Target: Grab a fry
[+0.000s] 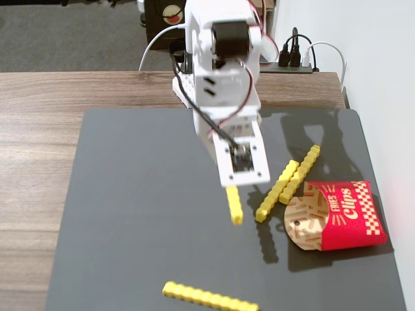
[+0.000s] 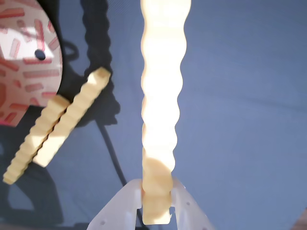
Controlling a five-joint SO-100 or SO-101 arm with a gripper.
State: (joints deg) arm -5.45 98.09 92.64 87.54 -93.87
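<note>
My white gripper (image 1: 235, 189) is shut on a yellow fry (image 1: 234, 206) and holds it above the dark mat, its free end pointing at the mat's near side. In the wrist view the gripper (image 2: 157, 194) clamps the fry (image 2: 160, 96) near one end, the rest running up the frame. Two more fries (image 1: 285, 183) lie side by side on the mat next to the red "Fries Clips" carton (image 1: 343, 217); they also show at the left of the wrist view (image 2: 57, 122). Another fry (image 1: 209, 299) lies near the mat's front edge.
The dark mat (image 1: 130, 214) covers the wooden table (image 1: 39, 103). The carton lies on its side at the mat's right, its rounded, fry-printed top showing in the wrist view. Cables and a power strip (image 1: 292, 61) lie at the back.
</note>
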